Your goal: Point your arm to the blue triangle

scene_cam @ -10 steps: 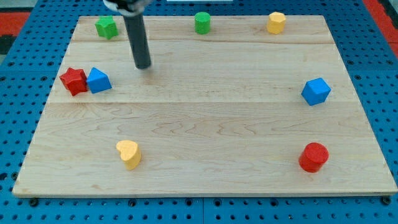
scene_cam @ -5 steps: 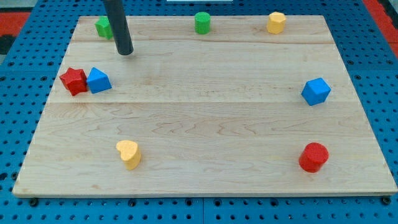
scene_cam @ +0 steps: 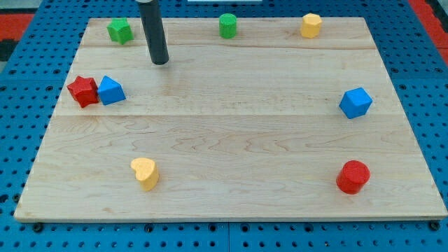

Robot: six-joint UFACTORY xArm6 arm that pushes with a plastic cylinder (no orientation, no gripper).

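Observation:
The blue triangle (scene_cam: 110, 91) lies near the board's left edge, touching a red star-shaped block (scene_cam: 83, 91) on its left. My tip (scene_cam: 161, 61) stands on the board up and to the right of the blue triangle, apart from it by a clear gap. The dark rod rises from the tip toward the view's top.
A green block (scene_cam: 120, 30) sits at the top left, a green cylinder (scene_cam: 227, 25) at the top middle, a yellow block (scene_cam: 311, 25) at the top right. A blue cube (scene_cam: 355, 102) is at the right, a red cylinder (scene_cam: 352, 176) at the bottom right, a yellow heart (scene_cam: 145, 173) at the bottom left.
My tip moved up and left between the first two frames, then shifted back to the right. No block has moved.

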